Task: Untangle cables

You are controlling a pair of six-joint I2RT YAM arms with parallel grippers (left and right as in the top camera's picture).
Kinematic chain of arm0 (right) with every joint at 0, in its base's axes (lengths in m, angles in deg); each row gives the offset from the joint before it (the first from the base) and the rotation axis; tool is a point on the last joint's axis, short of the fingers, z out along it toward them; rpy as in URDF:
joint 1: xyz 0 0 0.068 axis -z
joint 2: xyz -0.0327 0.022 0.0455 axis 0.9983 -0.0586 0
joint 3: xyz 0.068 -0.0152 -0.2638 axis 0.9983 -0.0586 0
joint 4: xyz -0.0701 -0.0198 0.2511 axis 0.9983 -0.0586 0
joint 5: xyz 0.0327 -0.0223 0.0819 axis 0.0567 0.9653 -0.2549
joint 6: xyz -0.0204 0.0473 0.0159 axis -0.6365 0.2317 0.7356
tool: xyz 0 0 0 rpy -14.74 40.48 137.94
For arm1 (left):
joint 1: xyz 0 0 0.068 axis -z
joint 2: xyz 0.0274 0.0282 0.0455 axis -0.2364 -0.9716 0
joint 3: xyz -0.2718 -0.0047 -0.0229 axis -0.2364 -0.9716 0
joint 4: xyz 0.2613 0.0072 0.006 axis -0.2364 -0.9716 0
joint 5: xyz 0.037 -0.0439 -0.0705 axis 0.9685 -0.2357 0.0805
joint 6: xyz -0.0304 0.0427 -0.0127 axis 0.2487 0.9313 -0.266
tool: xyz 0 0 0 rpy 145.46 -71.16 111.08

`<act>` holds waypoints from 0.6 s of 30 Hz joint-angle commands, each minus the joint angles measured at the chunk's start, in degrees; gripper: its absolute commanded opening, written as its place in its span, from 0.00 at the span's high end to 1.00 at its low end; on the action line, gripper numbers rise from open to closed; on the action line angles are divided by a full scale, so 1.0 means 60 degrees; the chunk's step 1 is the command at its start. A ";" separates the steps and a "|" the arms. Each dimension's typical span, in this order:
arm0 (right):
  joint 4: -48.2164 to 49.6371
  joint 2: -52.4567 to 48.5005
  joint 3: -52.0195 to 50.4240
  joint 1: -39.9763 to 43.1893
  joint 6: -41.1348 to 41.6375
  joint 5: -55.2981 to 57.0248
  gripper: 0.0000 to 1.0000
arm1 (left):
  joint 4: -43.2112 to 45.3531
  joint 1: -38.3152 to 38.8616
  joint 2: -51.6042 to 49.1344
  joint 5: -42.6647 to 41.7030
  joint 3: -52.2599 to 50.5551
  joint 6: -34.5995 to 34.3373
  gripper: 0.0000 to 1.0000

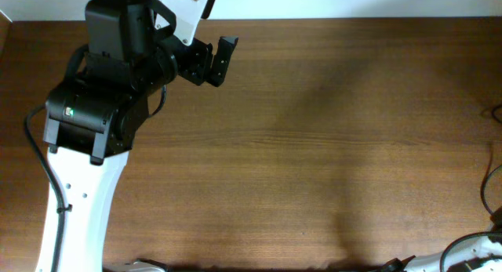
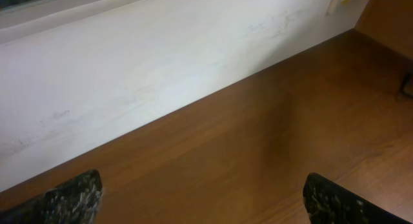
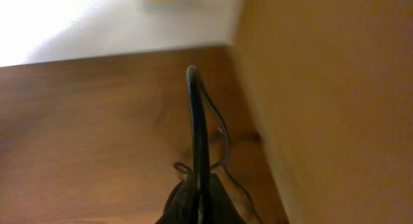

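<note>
The cables show in the right wrist view as thin black cords (image 3: 219, 143) hanging over the table beside a wooden side wall. My right gripper (image 3: 199, 195) is shut on a black cable (image 3: 195, 114) that arches up from its jaws. In the overhead view thin black cord loops (image 1: 487, 186) show at the table's right edge. My left gripper (image 1: 216, 60) is open and empty at the back left, far from the cables. Its two fingers are spread wide in the left wrist view (image 2: 203, 204), with only bare table between them.
The wooden table (image 1: 314, 146) ends at a white wall (image 2: 161, 62) at the back. A wooden side wall (image 3: 335, 108) stands along the right. My right arm (image 1: 471, 252) only shows at the bottom right corner. A small dark object (image 2: 408, 85) sits at the far right.
</note>
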 commanded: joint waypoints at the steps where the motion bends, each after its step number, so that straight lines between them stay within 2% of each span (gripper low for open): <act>1: 0.0178 -0.0288 0.0004 0.0535 0.1810 0.1300 0.01 | 0.0015 -0.0022 0.0153 -0.0375 0.0044 -0.0168 0.00; 6: 0.0076 -0.0357 -0.0007 0.0328 0.2025 0.0856 0.02 | 0.0018 -0.0022 0.0153 -0.0750 0.0044 -0.0160 0.00; 10: -0.0095 -0.0357 -0.0007 -0.0382 0.0346 -0.2215 0.01 | 0.0015 -0.0022 0.0157 -0.0743 0.0044 -0.0018 0.00; 12: -0.0419 -0.0346 -0.0007 -0.0980 -0.0546 -0.3111 0.01 | 0.0033 -0.0022 0.0157 -0.0732 0.0044 0.0390 0.00; 18: -0.0678 -0.0058 0.0025 -0.3224 -0.1082 -0.3417 0.02 | 0.0135 -0.0025 0.0397 0.0918 0.0044 0.0415 0.01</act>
